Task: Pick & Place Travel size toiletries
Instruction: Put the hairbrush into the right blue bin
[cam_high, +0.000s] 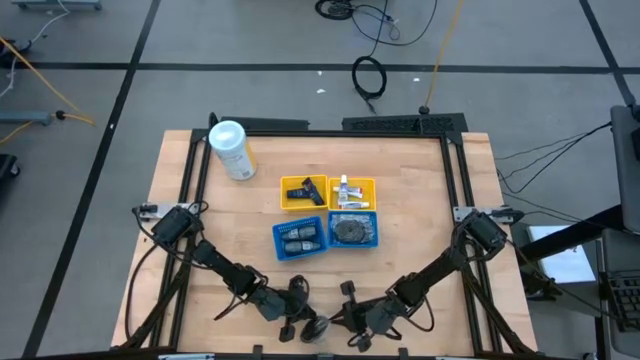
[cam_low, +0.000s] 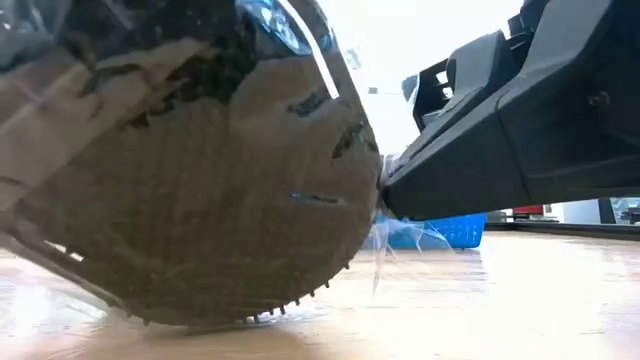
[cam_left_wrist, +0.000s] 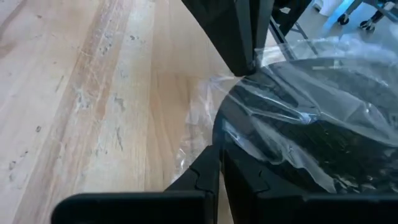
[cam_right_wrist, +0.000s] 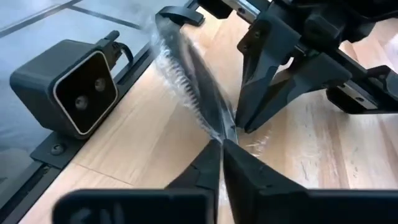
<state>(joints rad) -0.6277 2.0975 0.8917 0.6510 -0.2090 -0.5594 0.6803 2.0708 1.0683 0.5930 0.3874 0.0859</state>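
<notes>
While both arms reach toward the near edge of the table (cam_high: 400, 200), a round grey brush in clear wrap (cam_high: 314, 327) is held between them, tilted on edge with its lower rim close to the wood. The left gripper (cam_high: 297, 322) has its fingers clenched on the wrapped brush (cam_left_wrist: 311, 137), its two fingertips shut side by side on the edge of the wrap. The right gripper (cam_high: 352, 325) pinches the same piece: its fingertips are closed together on the thin edge of the wrap (cam_right_wrist: 205, 106), right where the left gripper's fingers (cam_right_wrist: 261, 81) meet it. From table height the brush (cam_low: 200, 180) fills most of the picture, bristle tips along its lower rim, with a dark gripper body (cam_low: 500, 130) against its right side.

Farther back, near the middle of the table, stand four small trays in a square. The far left yellow tray (cam_high: 285, 195) holds small black pieces (cam_high: 305, 189). The far right yellow tray (cam_high: 370, 185) holds small white tubes (cam_high: 347, 190). The near left blue tray (cam_high: 279, 240) holds dark packets (cam_high: 301, 238). The near right blue tray (cam_high: 374, 228) holds another round grey wrapped piece (cam_high: 350, 229). A white canister with a yellow label (cam_high: 231, 150) lies on the far left part of the table, well apart from the trays. A small black camera (cam_right_wrist: 71, 87) sits at the near edge of the table beside the grippers.
</notes>
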